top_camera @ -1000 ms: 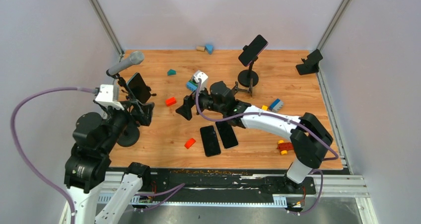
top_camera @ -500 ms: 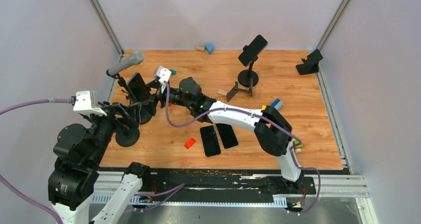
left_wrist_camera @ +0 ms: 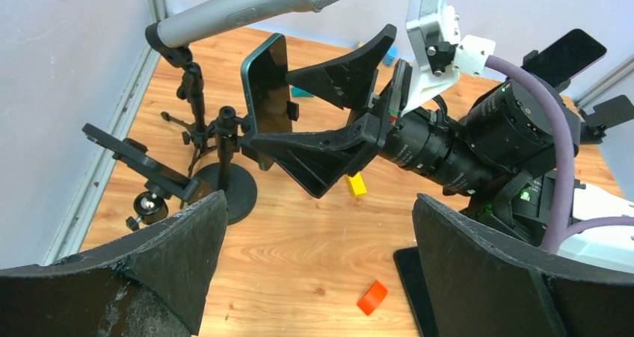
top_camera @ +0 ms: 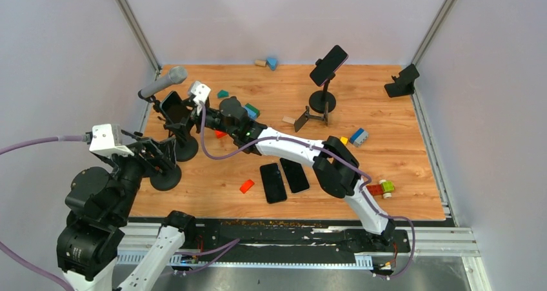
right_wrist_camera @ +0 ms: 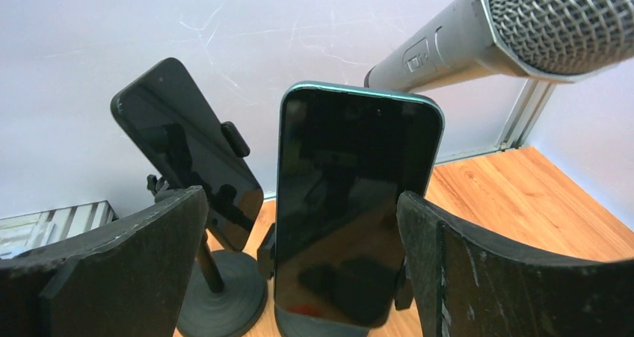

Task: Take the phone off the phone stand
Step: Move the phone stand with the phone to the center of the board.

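Observation:
A dark phone with a teal edge [right_wrist_camera: 351, 202] stands upright in the clamp of a black phone stand [left_wrist_camera: 232, 191] at the table's left. It also shows in the top view [top_camera: 171, 104] and the left wrist view [left_wrist_camera: 265, 90]. My right gripper [right_wrist_camera: 300, 199] is open, with one finger on each side of the phone and a gap on the left side. It also shows in the top view [top_camera: 180, 113]. My left gripper [left_wrist_camera: 318, 202] is open and empty, high over the table in front of the stand, and shows in the top view [top_camera: 158, 154].
A grey microphone [top_camera: 164, 81] on its stand leans over the phone. A second stand with a dark glossy slab [right_wrist_camera: 187, 154] is just left. Another phone [top_camera: 329, 64] sits on a back stand. Two phones [top_camera: 284, 179] lie flat mid-table, near a red block [top_camera: 246, 186].
My right arm has swung left across the table and brought its open fingers around the phone on the left stand. My left arm has drawn back.

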You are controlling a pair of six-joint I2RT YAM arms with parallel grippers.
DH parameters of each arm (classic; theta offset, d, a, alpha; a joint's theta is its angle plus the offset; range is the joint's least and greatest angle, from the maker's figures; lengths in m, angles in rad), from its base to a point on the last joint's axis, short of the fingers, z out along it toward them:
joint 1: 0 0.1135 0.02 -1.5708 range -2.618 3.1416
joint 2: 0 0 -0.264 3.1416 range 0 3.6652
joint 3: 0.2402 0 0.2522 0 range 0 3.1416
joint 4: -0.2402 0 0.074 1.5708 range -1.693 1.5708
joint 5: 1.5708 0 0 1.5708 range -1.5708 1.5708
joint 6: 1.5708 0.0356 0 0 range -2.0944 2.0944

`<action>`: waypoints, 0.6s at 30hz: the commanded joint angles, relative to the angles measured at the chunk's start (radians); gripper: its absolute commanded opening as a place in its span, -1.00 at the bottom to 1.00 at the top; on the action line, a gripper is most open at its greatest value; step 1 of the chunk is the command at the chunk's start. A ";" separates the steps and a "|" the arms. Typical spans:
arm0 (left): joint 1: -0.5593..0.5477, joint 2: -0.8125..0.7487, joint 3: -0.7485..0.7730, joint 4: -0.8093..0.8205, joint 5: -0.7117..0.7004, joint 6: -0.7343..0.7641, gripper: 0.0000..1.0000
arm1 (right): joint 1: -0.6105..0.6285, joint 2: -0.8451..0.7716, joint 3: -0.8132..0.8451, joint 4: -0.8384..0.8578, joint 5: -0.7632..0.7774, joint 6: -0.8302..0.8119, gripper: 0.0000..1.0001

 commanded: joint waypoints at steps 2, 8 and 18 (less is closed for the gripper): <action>-0.017 -0.005 0.040 -0.001 -0.039 0.028 1.00 | 0.013 0.055 0.121 -0.070 0.032 -0.050 1.00; -0.025 -0.005 0.041 0.000 -0.039 0.034 1.00 | 0.013 0.055 0.109 -0.080 0.081 -0.077 1.00; -0.027 -0.008 0.022 0.009 -0.034 0.037 1.00 | -0.005 0.052 0.128 -0.170 0.110 -0.097 1.00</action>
